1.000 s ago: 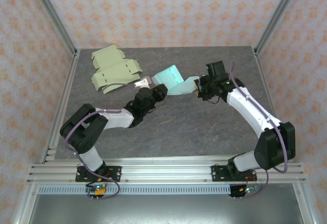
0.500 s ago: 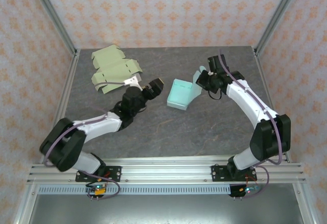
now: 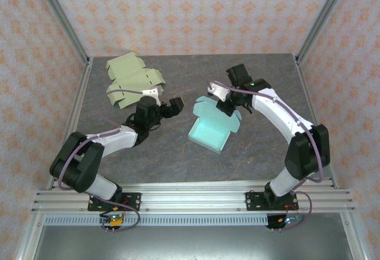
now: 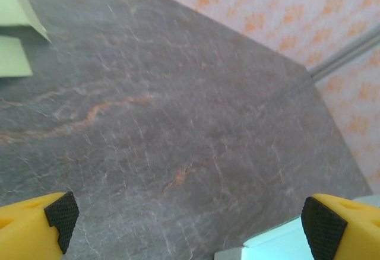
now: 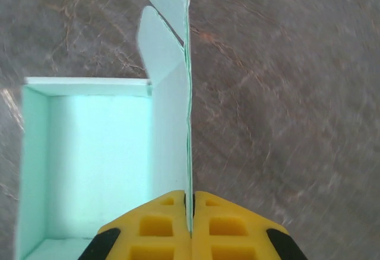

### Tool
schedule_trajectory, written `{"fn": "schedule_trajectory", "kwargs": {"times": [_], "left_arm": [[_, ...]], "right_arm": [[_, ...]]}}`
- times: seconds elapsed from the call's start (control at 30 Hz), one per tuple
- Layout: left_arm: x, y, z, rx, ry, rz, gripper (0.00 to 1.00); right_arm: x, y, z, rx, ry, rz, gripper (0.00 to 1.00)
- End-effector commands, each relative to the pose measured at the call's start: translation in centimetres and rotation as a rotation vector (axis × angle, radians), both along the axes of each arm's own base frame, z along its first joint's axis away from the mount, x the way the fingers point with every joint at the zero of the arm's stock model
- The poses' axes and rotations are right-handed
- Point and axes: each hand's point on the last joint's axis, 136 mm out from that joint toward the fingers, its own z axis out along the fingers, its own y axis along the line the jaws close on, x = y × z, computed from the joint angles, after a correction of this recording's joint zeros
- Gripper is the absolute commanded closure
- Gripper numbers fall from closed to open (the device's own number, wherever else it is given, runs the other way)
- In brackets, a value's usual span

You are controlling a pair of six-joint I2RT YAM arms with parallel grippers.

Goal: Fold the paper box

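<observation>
The pale teal paper box (image 3: 209, 130) is pictured near the middle of the grey, stone-patterned table (image 3: 261, 153), with its open side turned upward. It is gripped at the far edge of its raised flap by the right gripper (image 3: 228, 104). From the right wrist, the yellow jaws are seen pressed together on an upright flap (image 5: 177, 117) of the box, which is viewed edge-on as a thin line. The hollow of the box is seen to the left of the flap. Whether the box rests flat on the table or is partly raised cannot be told. From above, the middle of that edge is hidden by the right gripper and wrist.

The left gripper (image 3: 167, 101) is shown just left of the box and apart from it, with its jaws spread wide and nothing held. In the left wrist view, bare table is framed between the two black pads (image 4: 60, 212), and a pale corner of the box is caught at the lower edge beside the right-hand pad.

One flat green box blank is seen in the far left corner of the table, just beyond the left gripper. The scene is enclosed by aluminium frame posts (image 3: 62, 18) and patterned walls (image 3: 190, 10).
</observation>
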Motion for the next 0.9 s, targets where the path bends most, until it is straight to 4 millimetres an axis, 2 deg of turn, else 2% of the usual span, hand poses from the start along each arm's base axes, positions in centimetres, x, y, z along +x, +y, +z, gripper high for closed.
{"fn": "schedule_trajectory", "kwargs": {"times": [0.0, 0.03, 0.1, 0.13, 0.17, 0.3, 0.37, 0.43, 0.47, 0.53, 0.6, 0.7, 0.77, 0.87], "left_arm": [[-0.2, -2.2, 1.2, -0.033, -0.104, -0.127, 0.0], [-0.2, -2.3, 1.2, -0.037, -0.115, -0.13, 0.0], [-0.4, -2.5, 1.5, -0.043, -0.135, -0.134, 0.0], [-0.5, -2.5, 1.6, -0.044, -0.133, -0.136, 0.01], [-0.7, -2.6, 1.8, -0.034, -0.135, -0.15, 0.01], [-2.4, -4.7, 2.9, 0.129, -0.155, -0.3, 0.02], [-3.4, -5.9, 3.4, 0.204, -0.168, -0.374, 0.02], [-4.4, -6.8, 3.7, 0.244, -0.173, -0.432, 0.04], [-4.9, -7.0, 3.6, 0.26, -0.172, -0.447, 0.04], [-5.5, -7.2, 3.2, 0.303, -0.17, -0.475, 0.05], [-5.5, -7.3, 3.0, 0.36, -0.182, -0.505, 0.05], [-4.4, -7.7, 2.9, 0.446, -0.165, -0.537, 0.07], [-3.6, -8.0, 2.5, 0.489, -0.133, -0.557, 0.08], [-3.0, -8.5, 2.4, 0.486, -0.142, -0.56, 0.09]], "right_arm": [[0.7, 0.5, 0.6, -0.075, -0.118, 0.231, 0.79], [1.1, 0.9, 1.6, -0.047, -0.142, 0.218, 0.68], [1.8, 1.4, 4.1, 0.035, -0.185, 0.163, 0.63], [1.8, 1.5, 5.1, 0.08, -0.197, 0.137, 0.33], [1.8, 1.4, 6.2, 0.13, -0.205, 0.094, 0.22], [1.7, -0.7, 9.9, 0.339, -0.199, -0.23, 0.16], [1.3, -3.0, 10.1, 0.419, -0.195, -0.454, 0.15], [-0.3, -5.1, 9.0, 0.481, -0.163, -0.624, 0.15], [-2.0, -5.5, 9.0, 0.527, -0.141, -0.657, 0.16], [-4.8, -5.5, 7.5, 0.556, -0.067, -0.651, 0.16], [-6.4, -5.9, 5.9, 0.531, -0.02, -0.651, 0.16], [-6.7, -6.0, 3.3, 0.507, 0.045, -0.685, 0.16], [-5.9, -6.3, 2.1, 0.513, 0.058, -0.743, 0.17], [-4.8, -7.7, 0.9, 0.501, 0.029, -0.861, 0.17]]}}
